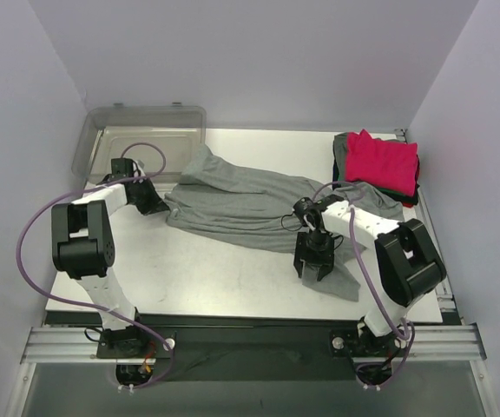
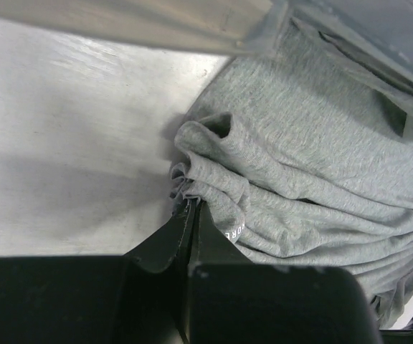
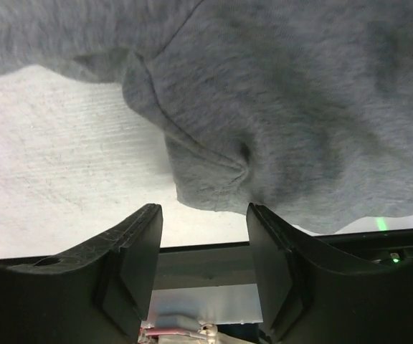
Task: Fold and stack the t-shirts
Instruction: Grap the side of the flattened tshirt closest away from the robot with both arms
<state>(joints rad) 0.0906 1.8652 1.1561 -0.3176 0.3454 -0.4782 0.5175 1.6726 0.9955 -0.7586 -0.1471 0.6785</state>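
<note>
The grey t-shirt lies unfolded and rumpled across the middle of the table. It runs slantwise from the back left, where one end reaches up to the clear plastic bin, down to the near right, where a flap of it lies close to the front edge. In the left wrist view the cloth is bunched into soft folds at its left edge, with a small strip of white lettering showing on a hem.

The left gripper sits at that left edge of the shirt, just in front of the bin. Its fingers are pressed together with a gathered bit of the grey cloth pinched between the tips.

The right gripper hangs over the near right flap of the same shirt, pointing down. Its fingers stand partly apart with a clear gap between them. A folded corner of the grey cloth lies just beyond the tips, and nothing is clamped.

At the back right corner of the table, well apart from both grippers, sits a stack of folded shirts. A pink-red t-shirt lies on top, and a dark t-shirt shows at the edges under it. The grey shirt's right end reaches close to this stack.
</note>
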